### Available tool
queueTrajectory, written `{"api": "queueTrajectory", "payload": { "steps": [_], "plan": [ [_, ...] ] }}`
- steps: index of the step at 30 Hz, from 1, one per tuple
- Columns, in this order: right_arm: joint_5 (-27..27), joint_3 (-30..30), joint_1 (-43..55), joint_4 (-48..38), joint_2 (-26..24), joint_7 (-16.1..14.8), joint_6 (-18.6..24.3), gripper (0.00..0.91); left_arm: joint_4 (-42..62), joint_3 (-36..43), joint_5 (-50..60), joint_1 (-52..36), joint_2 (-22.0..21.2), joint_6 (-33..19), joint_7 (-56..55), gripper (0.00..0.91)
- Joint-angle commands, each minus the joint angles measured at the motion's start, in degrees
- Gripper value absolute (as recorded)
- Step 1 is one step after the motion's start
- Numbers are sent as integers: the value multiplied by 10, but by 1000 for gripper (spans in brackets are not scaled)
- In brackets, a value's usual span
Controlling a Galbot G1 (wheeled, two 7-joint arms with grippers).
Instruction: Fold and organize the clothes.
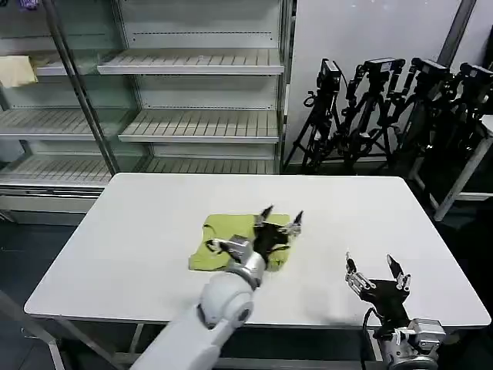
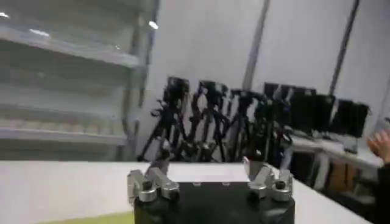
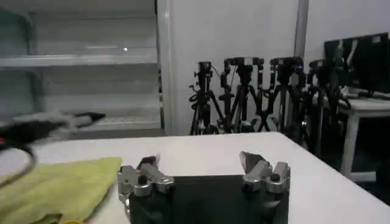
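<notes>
The clothes, a lime yellow-green T-shirt (image 1: pixel 223 235), lie folded into a small rectangle near the middle of the white table (image 1: pixel 139 231). My left gripper (image 1: pixel 282 216) hovers open over the shirt's right end, holding nothing. A sliver of the shirt (image 2: pixel 97 219) shows beside that gripper (image 2: pixel 204 165) in the left wrist view. My right gripper (image 1: pixel 371 264) stands open above bare table near the front right edge, well right of the shirt. In the right wrist view the shirt (image 3: pixel 55 185) lies off to one side of the open right gripper (image 3: pixel 201 161).
Metal shelving (image 1: pixel 192 92) stands behind the table, with a pale cream-yellow cloth (image 1: pixel 15 71) on a far left shelf. Black tripods (image 1: pixel 385 108) crowd the back right. Bare tabletop surrounds the shirt on all sides.
</notes>
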Motion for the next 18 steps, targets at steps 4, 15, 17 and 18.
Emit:
{"api": "queueTrajectory", "payload": {
  "steps": [4, 15, 17, 18],
  "plan": [
    [-44, -27, 14, -16, -14, 3, 50, 907, -196, -272, 133, 278, 133, -23, 52, 907],
    [-67, -28, 7, -15, -16, 2, 64, 907, -259, -335, 182, 389, 76, -4, 71, 907],
    [-66, -32, 8, -14, -16, 0, 64, 907, -267, -337, 193, 402, 70, -3, 74, 907],
    [-66, -32, 8, -14, -16, 0, 64, 907, -270, -338, 197, 409, 68, -2, 76, 907]
  ]
}}
